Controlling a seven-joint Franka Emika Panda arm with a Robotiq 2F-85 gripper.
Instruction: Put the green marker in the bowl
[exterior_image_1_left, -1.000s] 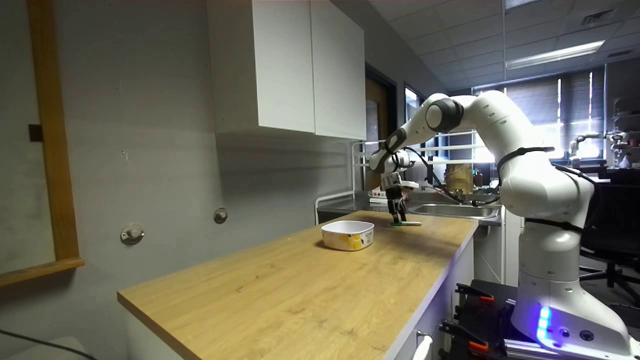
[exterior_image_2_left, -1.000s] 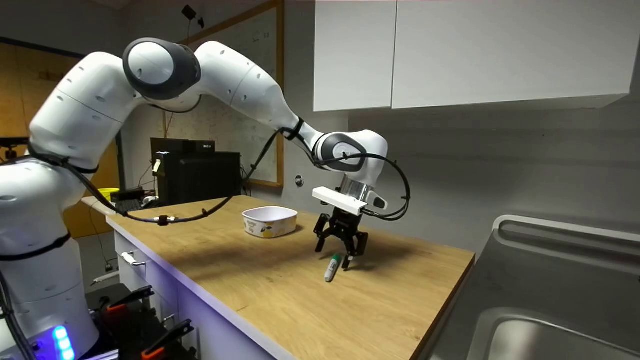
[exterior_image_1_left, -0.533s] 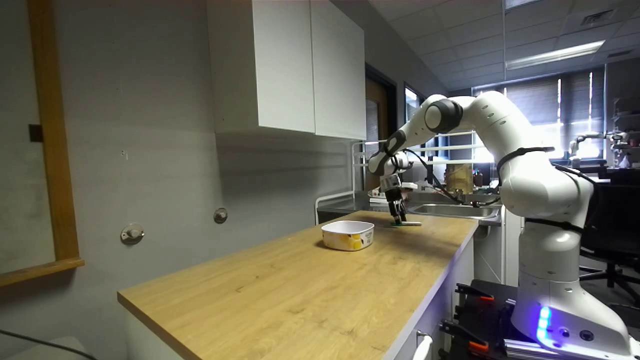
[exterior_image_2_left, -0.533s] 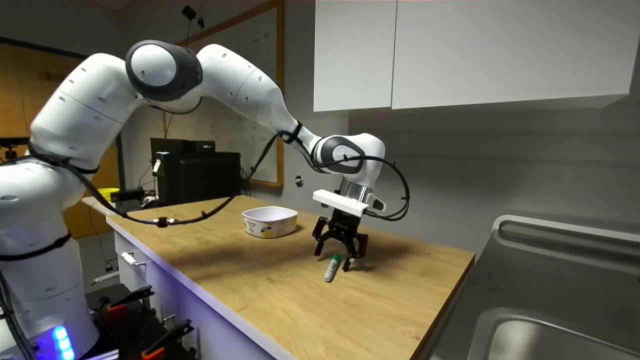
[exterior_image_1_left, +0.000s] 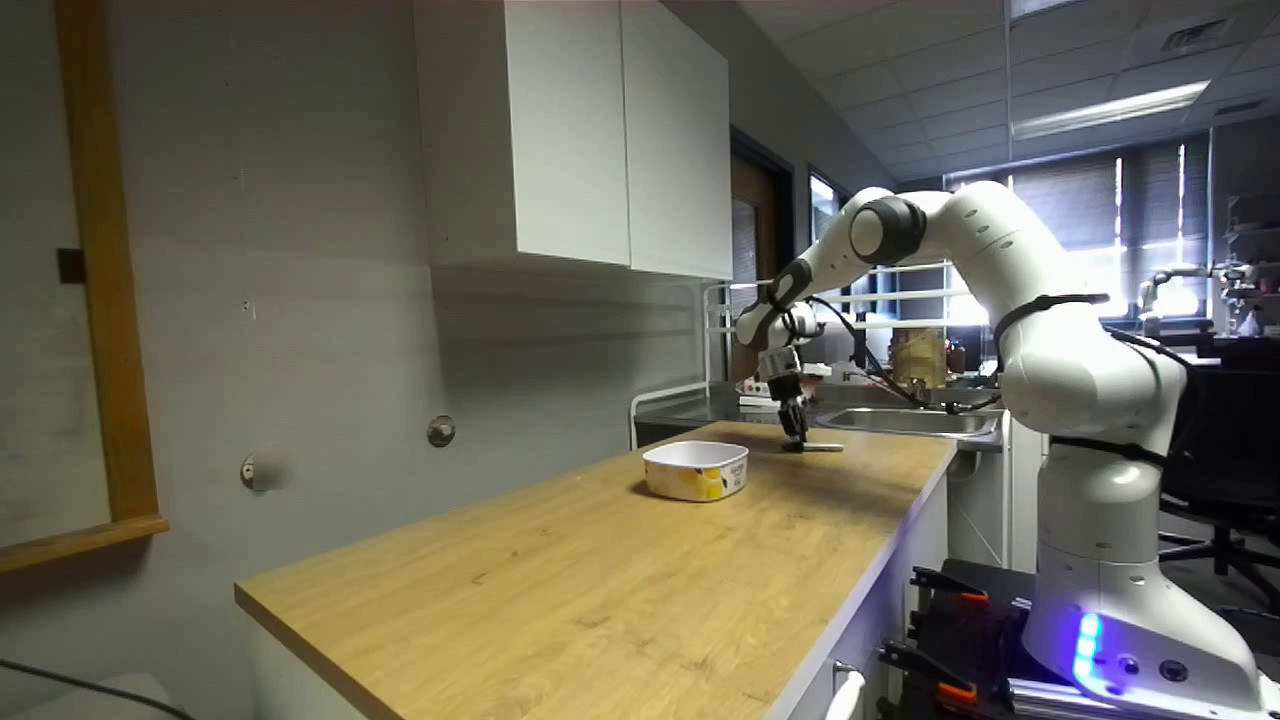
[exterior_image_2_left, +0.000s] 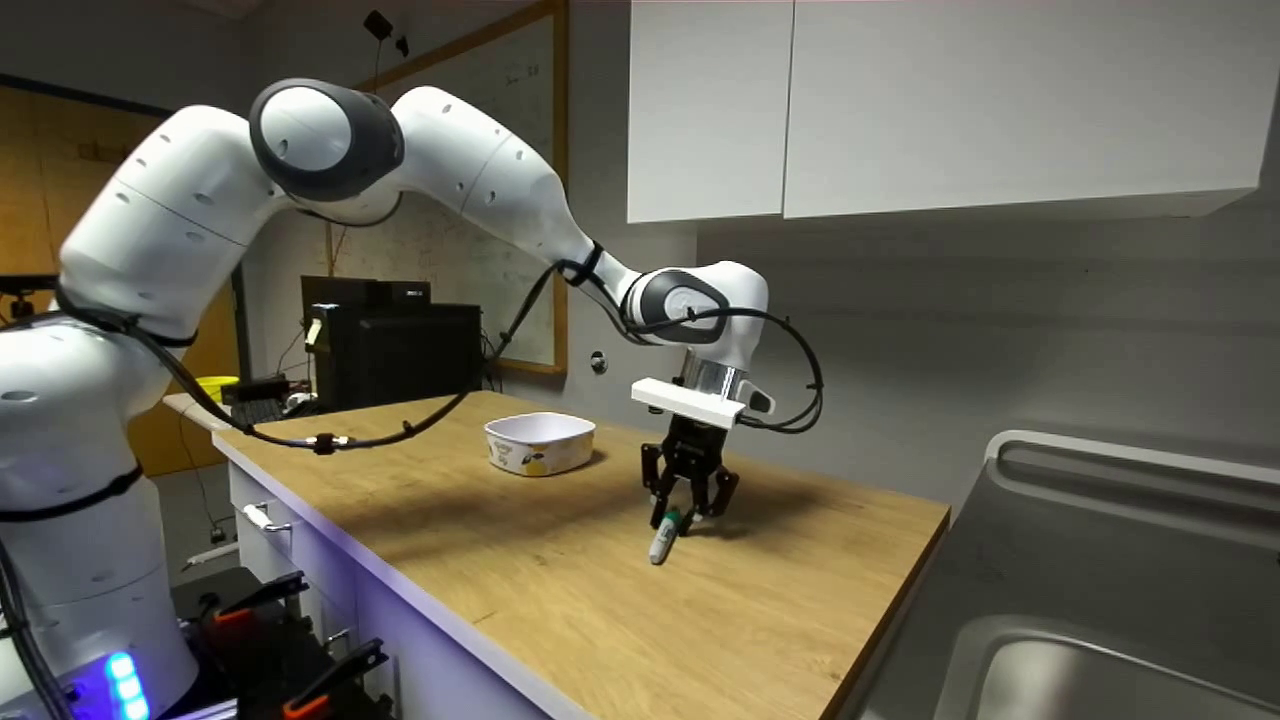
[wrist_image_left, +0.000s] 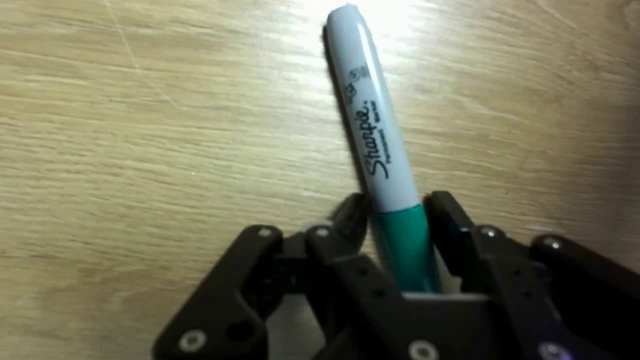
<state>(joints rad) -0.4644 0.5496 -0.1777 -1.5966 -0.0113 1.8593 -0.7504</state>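
Green marker (wrist_image_left: 384, 150) is lying on the wood-grain countertop (exterior_image_1_left: 580, 560), apart from the bowl (exterior_image_2_left: 545, 458); 2 fingers (wrist_image_left: 450, 230) of the gripper (wrist_image_left: 397, 210) are flanking the marker's cap (wrist_image_left: 409, 245), and the views are not showing clearly whether they are clamping it

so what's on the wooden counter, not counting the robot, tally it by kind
Marker, green-capped: 1
Bowl, white inside with a yellow print outside: 1
Total on the wooden counter: 2
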